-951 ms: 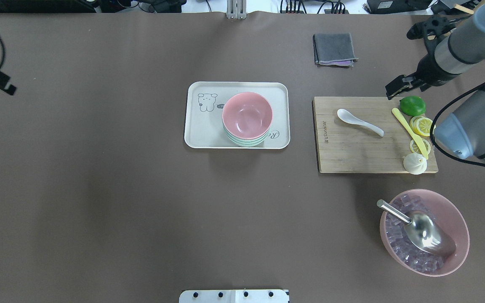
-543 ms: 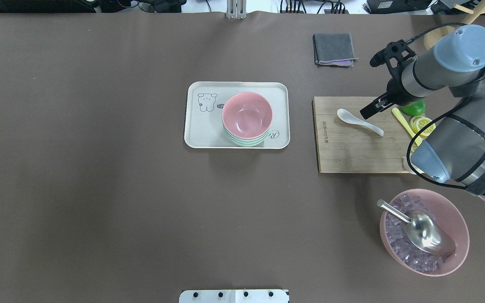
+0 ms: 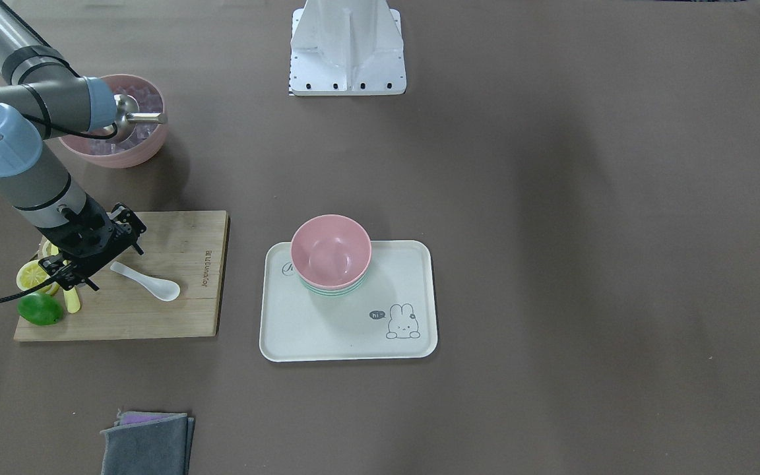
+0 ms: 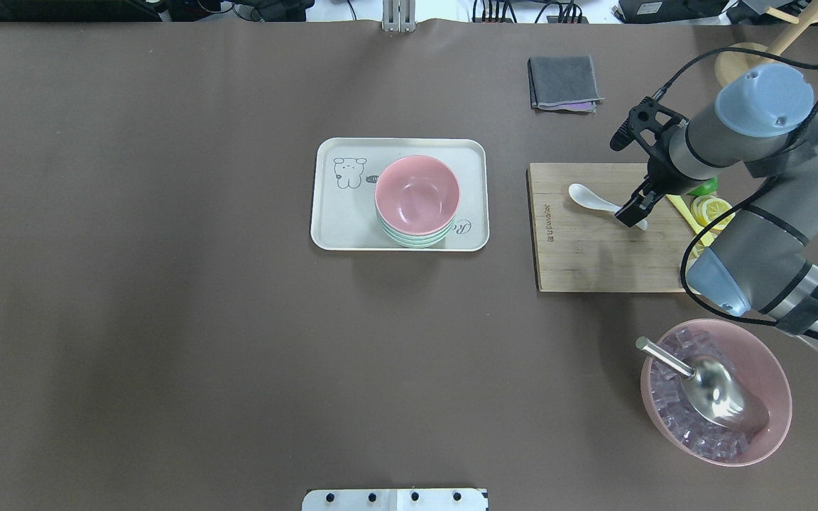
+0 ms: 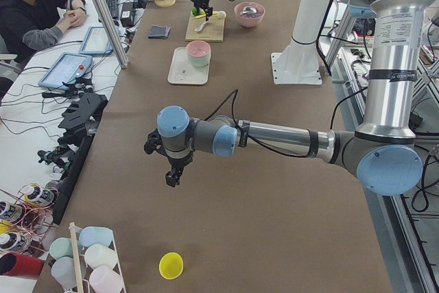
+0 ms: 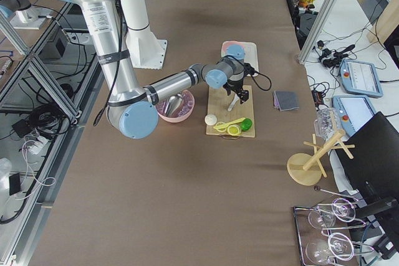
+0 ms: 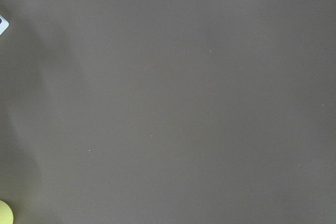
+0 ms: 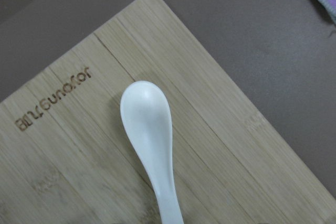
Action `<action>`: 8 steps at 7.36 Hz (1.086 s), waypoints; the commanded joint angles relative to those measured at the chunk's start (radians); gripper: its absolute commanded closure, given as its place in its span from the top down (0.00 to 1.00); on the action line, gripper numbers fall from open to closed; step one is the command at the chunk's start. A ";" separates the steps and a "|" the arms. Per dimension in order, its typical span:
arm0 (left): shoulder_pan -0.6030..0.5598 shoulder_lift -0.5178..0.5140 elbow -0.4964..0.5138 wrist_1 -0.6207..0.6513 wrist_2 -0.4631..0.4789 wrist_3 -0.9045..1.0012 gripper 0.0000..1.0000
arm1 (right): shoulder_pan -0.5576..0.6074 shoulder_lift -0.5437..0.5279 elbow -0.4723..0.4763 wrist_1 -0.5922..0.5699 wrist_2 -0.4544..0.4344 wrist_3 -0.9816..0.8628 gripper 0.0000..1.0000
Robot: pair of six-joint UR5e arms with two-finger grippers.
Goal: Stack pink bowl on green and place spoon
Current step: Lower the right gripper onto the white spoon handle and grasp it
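Note:
A pink bowl (image 4: 417,195) sits nested on top of green bowls (image 4: 412,240) on a cream tray (image 4: 338,220). A white spoon (image 4: 586,196) lies on a bamboo cutting board (image 4: 586,262), and fills the right wrist view (image 8: 149,129). My right gripper (image 4: 630,211) hovers low over the handle end of the spoon; it looks open and empty. My left gripper (image 5: 171,176) shows only in the exterior left view, above bare table far from the tray. I cannot tell whether it is open or shut.
A lime (image 4: 704,186), lemon slices (image 4: 711,209) and a yellow knife (image 4: 679,209) lie at the board's right end. A big pink bowl of ice cubes (image 4: 771,419) with a metal scoop (image 4: 707,383) stands in front of it. A grey cloth (image 4: 565,81) lies behind.
My right arm has swung left and down from beyond the board's corner until its gripper is over the spoon's handle. The left arm has left the overhead view's left edge.

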 commanded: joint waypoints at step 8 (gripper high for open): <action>-0.001 0.005 0.005 0.000 -0.005 -0.001 0.99 | -0.044 0.008 -0.042 -0.004 -0.007 -0.028 0.46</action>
